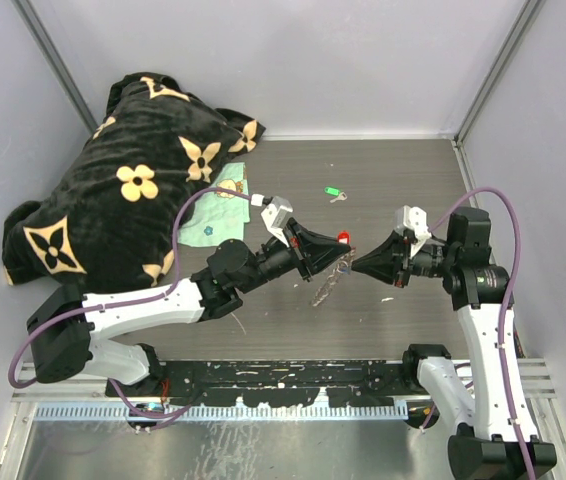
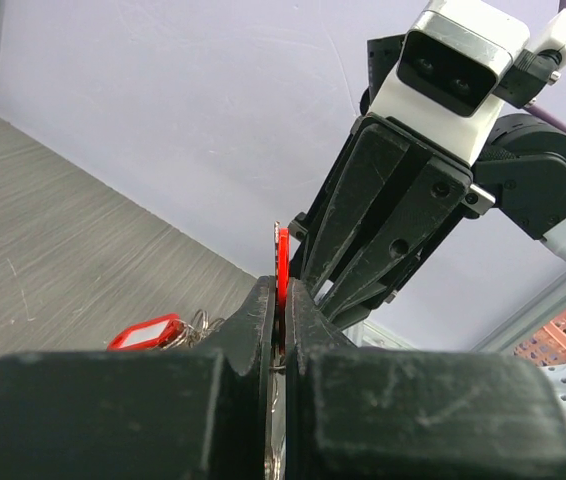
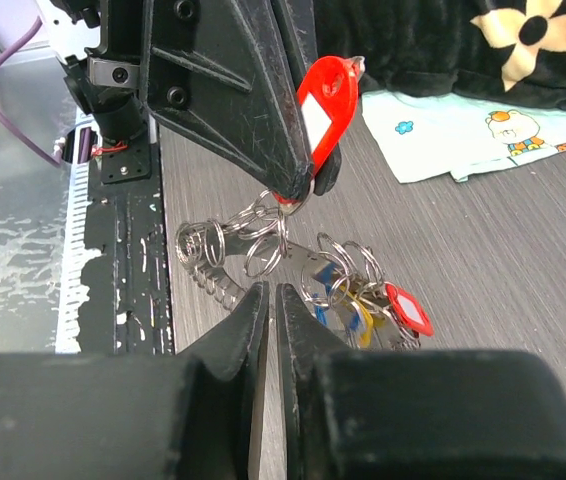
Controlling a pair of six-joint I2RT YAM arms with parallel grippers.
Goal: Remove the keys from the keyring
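Red tag (image 3: 321,100) is clamped in left claw (image 1: 345,258); right claw (image 3: 270,297) is closed. Keys (image 3: 358,305) may be dropped if tag slips.

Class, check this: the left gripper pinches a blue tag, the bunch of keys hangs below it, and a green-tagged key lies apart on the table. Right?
Not quite. The tag in the left gripper is red, not blue; the right wrist view shows it. The bunch of keys hangs below it, and the green-tagged key lies apart on the table.
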